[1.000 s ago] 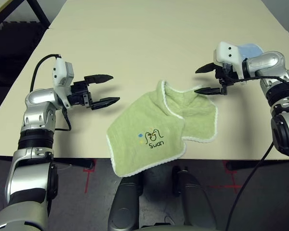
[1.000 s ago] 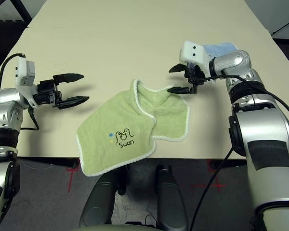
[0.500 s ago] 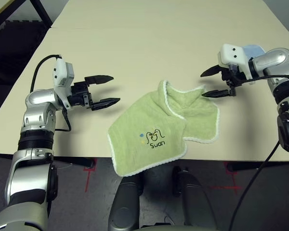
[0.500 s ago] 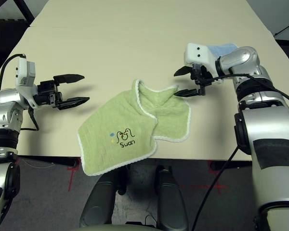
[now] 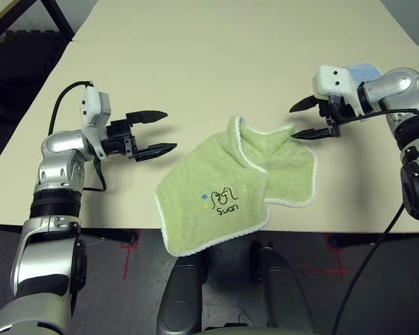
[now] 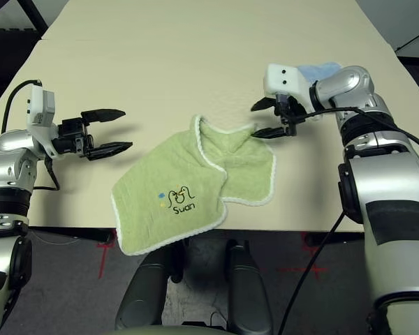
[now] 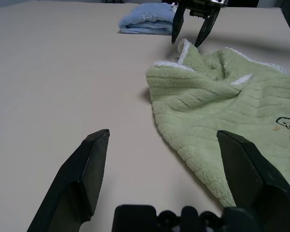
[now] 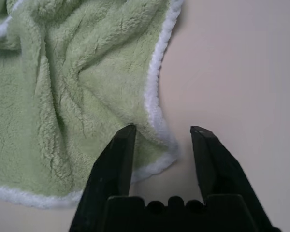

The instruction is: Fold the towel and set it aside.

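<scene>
A wide cream table (image 5: 216, 56) fills the view toward twelve o'clock, with dark grey floor (image 5: 112, 293) at six o'clock.

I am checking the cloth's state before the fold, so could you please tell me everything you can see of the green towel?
The towel is light green terry with white scalloped edging and a small dark "Suan" doodle with coloured dots. It lies rumpled on the cream table, partly folded over itself, its near corner hanging past the table's front edge. The right hand straddles its far right corner, fingers apart on either side of the white edging; I cannot tell whether they touch it. The left hand hovers open, clear of the towel.
</scene>
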You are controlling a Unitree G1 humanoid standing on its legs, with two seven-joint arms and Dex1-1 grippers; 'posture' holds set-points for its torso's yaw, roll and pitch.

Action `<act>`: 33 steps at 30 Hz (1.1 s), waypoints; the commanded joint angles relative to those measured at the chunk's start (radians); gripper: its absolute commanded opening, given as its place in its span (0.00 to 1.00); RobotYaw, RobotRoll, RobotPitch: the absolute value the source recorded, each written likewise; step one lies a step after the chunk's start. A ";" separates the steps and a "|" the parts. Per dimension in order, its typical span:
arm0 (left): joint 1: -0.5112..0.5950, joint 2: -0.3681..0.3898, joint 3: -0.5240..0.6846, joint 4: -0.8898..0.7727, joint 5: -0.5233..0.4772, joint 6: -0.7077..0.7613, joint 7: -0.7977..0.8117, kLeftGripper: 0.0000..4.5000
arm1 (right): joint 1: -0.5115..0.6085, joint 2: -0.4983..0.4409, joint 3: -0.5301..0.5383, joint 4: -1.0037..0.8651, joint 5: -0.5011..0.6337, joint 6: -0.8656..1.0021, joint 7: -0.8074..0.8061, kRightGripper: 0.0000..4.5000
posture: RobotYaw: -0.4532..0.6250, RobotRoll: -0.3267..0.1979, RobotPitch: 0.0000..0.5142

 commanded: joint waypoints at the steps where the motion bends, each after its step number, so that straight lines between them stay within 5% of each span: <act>1: 0.015 0.013 -0.008 -0.018 -0.003 0.009 0.000 1.00 | 0.001 -0.014 0.007 0.011 -0.009 0.001 0.026 0.27 | 0.54 0.62 0.47; 4: 0.016 0.014 -0.007 -0.019 -0.003 0.011 0.001 1.00 | -0.005 -0.018 -0.008 0.009 0.003 -0.002 0.015 0.01 | 0.54 0.62 0.47; 8: 0.021 0.009 -0.007 -0.019 -0.003 0.010 0.008 1.00 | -0.003 -0.016 -0.113 -0.001 0.097 -0.060 -0.115 0.01 | 0.53 0.62 0.46; 17: 0.009 -0.004 -0.016 -0.008 0.003 0.011 0.016 1.00 | 0.044 -0.020 -0.202 -0.021 0.179 -0.104 -0.142 0.01 | 0.52 0.62 0.45; 27: -0.042 -0.072 -0.003 -0.081 -0.050 0.198 0.145 1.00 | 0.059 0.030 -0.232 -0.078 0.230 -0.176 -0.310 0.01 | 0.49 0.62 0.45; 33: -0.058 -0.110 -0.026 -0.107 -0.053 0.226 0.156 1.00 | -0.025 0.111 -0.354 -0.142 0.420 -0.043 -0.252 0.01 | 0.48 0.62 0.45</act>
